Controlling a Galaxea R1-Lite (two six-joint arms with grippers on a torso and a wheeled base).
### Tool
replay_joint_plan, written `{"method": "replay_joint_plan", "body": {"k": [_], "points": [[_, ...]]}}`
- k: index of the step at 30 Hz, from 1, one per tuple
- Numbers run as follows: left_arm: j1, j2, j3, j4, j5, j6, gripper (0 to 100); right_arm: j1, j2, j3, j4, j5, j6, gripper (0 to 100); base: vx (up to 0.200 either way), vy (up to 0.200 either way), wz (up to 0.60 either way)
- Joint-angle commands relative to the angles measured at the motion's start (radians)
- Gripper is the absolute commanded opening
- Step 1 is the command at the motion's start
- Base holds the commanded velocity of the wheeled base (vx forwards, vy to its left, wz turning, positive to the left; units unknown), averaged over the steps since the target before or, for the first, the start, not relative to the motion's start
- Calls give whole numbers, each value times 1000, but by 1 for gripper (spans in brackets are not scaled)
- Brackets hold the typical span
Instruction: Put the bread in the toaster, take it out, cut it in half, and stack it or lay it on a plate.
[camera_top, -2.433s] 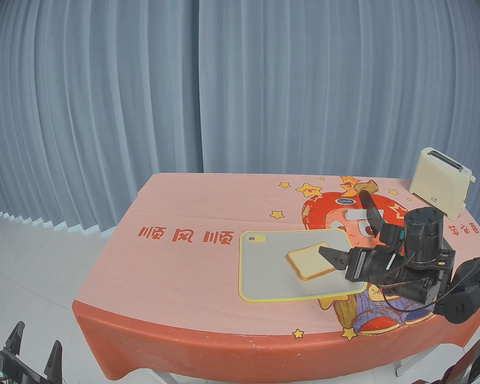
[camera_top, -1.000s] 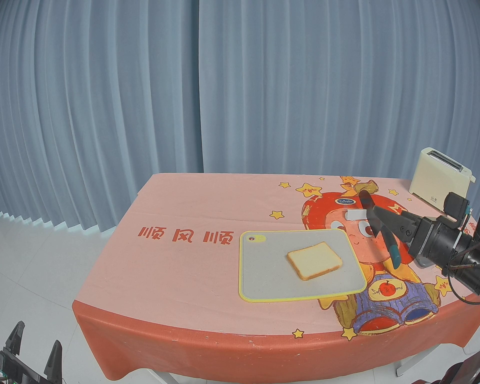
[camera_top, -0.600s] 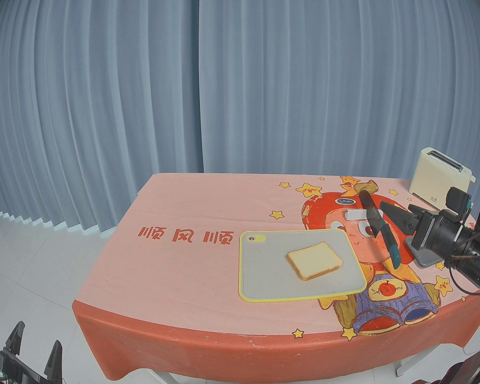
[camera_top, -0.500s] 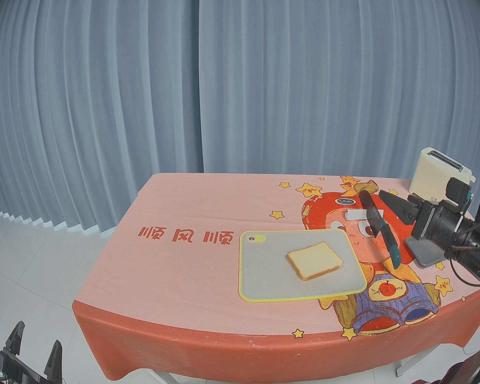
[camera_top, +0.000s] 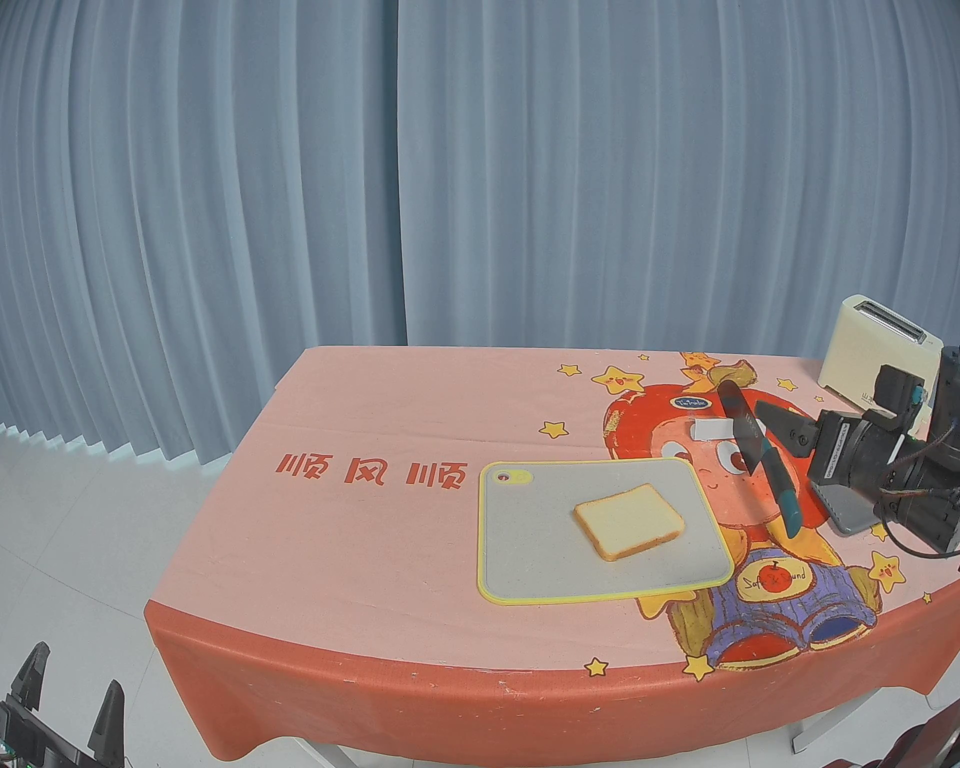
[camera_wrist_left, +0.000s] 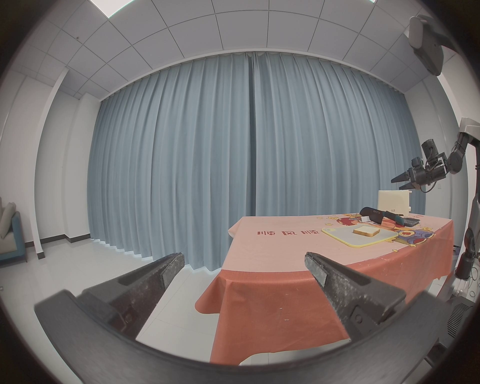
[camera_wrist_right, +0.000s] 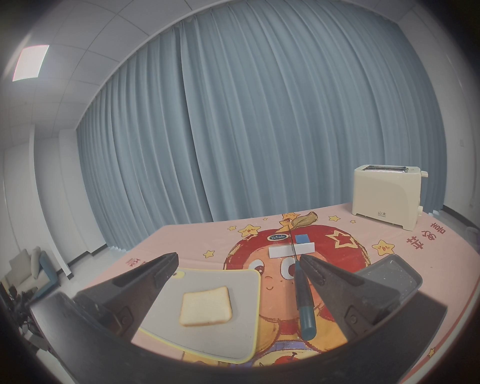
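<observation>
blue-grey curtain (camera_top: 400, 170) across the whole back; table under a pink cartoon tablecloth (camera_top: 380, 540). bread (camera_top: 629, 521) lies flat and whole on the right half of the grey, yellow-rimmed cutting board (camera_top: 530, 540). knife (camera_top: 762, 458) rests on the cloth just right of the board, black blade toward the curtain, teal handle toward the near edge. dark grey plate (camera_top: 845, 505) sits just right of the knife. toaster (camera_top: 880, 352) stands upright at the far right corner. my right gripper (camera_wrist_right: 237, 259) hangs in the air over the right end of the table, above the plate, jaws released, nothing between them. left gripper (camera_wrist_left: 244, 257) sits low off the table's near left corner, over the floor, jaws spread wide, nothing held.
</observation>
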Motion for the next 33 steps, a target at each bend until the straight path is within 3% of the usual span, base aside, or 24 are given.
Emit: {"method": "replay_joint_plan", "body": {"k": [1,9,15,26,33], "points": [[0,-16,16,0,0,0,100,-4,41,12,-7,-4,-10,100,0,0,0],[0,-16,18,0,0,0,100,-101,151,36,-15,-21,-39,100,0,0,0],[0,-16,18,0,0,0,100,-133,209,45,-59,-19,-42,100,0,0,0],[0,-16,18,0,0,0,100,-148,332,52,-177,-21,-75,100,0,0,0],[0,-16,18,0,0,0,100,-158,366,41,-180,-19,-81,100,0,0,0]]}}
